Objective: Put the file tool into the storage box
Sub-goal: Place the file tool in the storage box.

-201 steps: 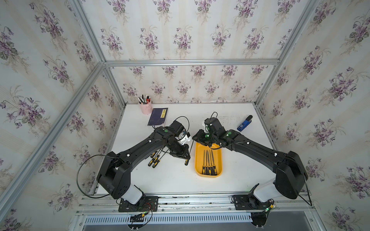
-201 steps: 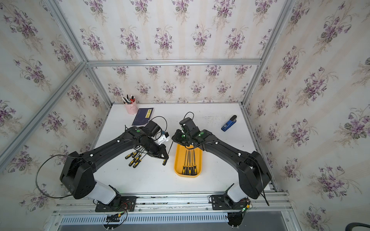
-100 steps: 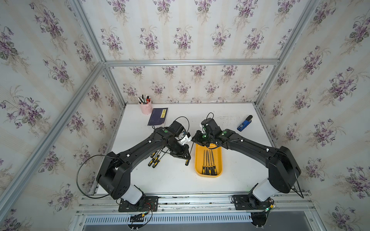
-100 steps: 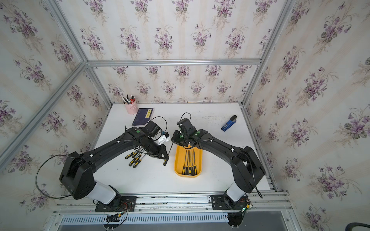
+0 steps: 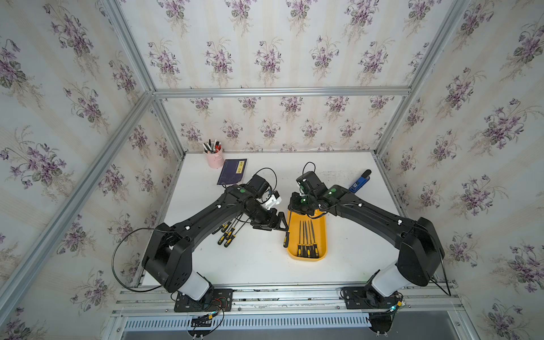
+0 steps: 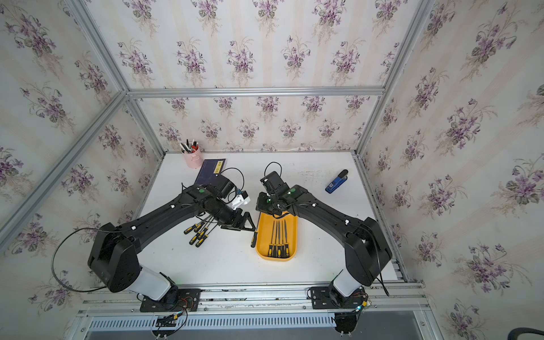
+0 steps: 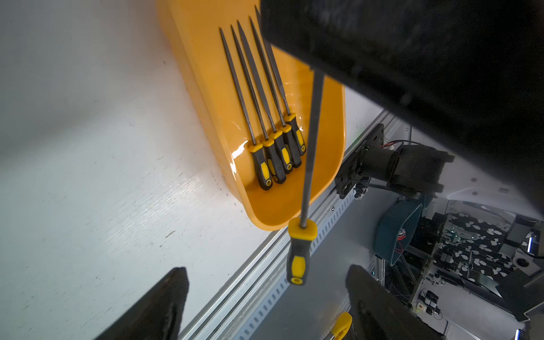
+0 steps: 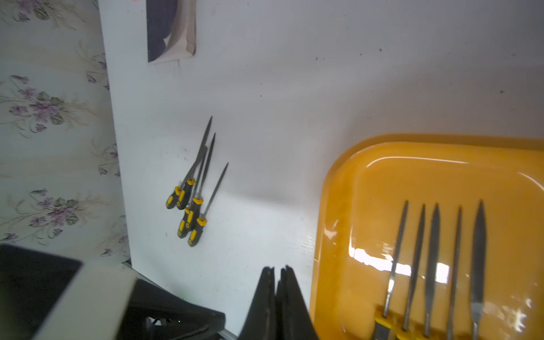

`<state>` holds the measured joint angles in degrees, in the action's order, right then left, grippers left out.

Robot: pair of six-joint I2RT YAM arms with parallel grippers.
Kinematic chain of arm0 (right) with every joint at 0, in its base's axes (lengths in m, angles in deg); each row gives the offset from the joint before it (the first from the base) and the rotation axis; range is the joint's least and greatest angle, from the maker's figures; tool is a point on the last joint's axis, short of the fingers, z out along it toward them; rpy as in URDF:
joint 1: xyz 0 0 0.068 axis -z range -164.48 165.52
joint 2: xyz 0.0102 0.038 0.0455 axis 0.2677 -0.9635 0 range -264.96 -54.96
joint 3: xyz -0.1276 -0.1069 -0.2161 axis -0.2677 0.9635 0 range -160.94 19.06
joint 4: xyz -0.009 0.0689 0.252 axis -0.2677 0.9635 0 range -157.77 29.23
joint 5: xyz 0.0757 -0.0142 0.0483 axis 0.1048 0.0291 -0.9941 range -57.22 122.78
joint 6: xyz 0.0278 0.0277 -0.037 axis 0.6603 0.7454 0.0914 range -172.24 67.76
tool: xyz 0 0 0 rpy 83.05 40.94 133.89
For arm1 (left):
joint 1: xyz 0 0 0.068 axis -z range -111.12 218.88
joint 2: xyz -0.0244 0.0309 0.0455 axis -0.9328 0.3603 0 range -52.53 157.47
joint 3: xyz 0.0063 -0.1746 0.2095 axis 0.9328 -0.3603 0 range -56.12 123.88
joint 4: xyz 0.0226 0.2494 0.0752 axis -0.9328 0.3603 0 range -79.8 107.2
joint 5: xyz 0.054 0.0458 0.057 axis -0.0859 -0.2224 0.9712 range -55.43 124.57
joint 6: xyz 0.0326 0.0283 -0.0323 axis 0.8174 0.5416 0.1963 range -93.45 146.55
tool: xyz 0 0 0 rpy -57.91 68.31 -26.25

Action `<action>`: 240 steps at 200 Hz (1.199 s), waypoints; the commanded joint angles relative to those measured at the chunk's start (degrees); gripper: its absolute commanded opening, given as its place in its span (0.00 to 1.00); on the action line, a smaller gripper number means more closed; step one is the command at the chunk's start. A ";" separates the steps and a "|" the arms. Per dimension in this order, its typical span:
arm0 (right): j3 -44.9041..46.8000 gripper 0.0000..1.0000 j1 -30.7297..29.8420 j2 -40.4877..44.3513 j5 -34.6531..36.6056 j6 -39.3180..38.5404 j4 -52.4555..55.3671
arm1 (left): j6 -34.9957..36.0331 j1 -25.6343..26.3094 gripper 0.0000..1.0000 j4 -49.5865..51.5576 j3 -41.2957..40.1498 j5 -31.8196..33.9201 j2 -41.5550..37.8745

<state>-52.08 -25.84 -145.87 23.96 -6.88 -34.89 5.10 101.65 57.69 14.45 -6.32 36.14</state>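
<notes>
A file tool (image 5: 285, 239) with a black-and-yellow handle hangs blade up, just outside the left rim of the yellow storage box (image 5: 320, 226). My right gripper (image 5: 290, 210) is shut on the top of its blade. In the left wrist view the file tool (image 7: 298, 256) dangles from under the right gripper, free between the spread fingers (image 7: 164, 303) of my open left gripper (image 7: 270, 300). In the right wrist view the right gripper (image 8: 276, 272) shows its jaws pressed together beside the storage box (image 8: 441, 176). Several files (image 7: 273, 153) lie side by side in the box.
Several loose files (image 5: 226, 235) lie on the white table under the left arm. At the back left stand a pink pen cup (image 5: 214, 157) and a dark blue notebook (image 5: 232, 171). A blue stapler (image 5: 359, 182) lies at the back right.
The right gripper closed on the file's blade. The left gripper then opened and let go of the handle, so the file now hangs from the right gripper alone.
</notes>
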 commanded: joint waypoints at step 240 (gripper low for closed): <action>0.95 0.00 0.39 -14.43 2.93 -4.58 0.28 | 3.24 -7.62 1.00 0.89 -6.43 -0.40 -1.39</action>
<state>-51.23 -25.29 -159.69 26.50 -11.73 -33.14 7.22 94.35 58.45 8.24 -6.10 34.45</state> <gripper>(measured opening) 0.082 0.998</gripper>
